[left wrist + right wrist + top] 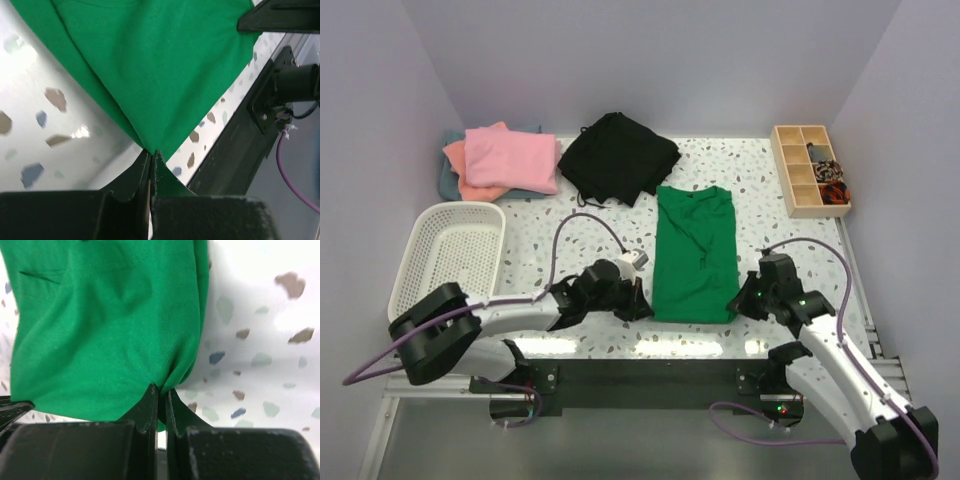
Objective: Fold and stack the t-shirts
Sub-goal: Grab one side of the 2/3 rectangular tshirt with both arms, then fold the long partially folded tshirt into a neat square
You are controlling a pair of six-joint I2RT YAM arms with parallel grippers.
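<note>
On the bench, reaching away from both hands: green shirt, long and narrow. Far beyond the left hand: pink shirt, folded. Shut tight on the green shirt's near corners, one each: left hand, right hand.

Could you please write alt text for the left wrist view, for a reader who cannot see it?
The left gripper is shut on a corner of the green t-shirt, which spreads away from it over the white speckled table. A dark rail runs along the table's edge at right.
</note>
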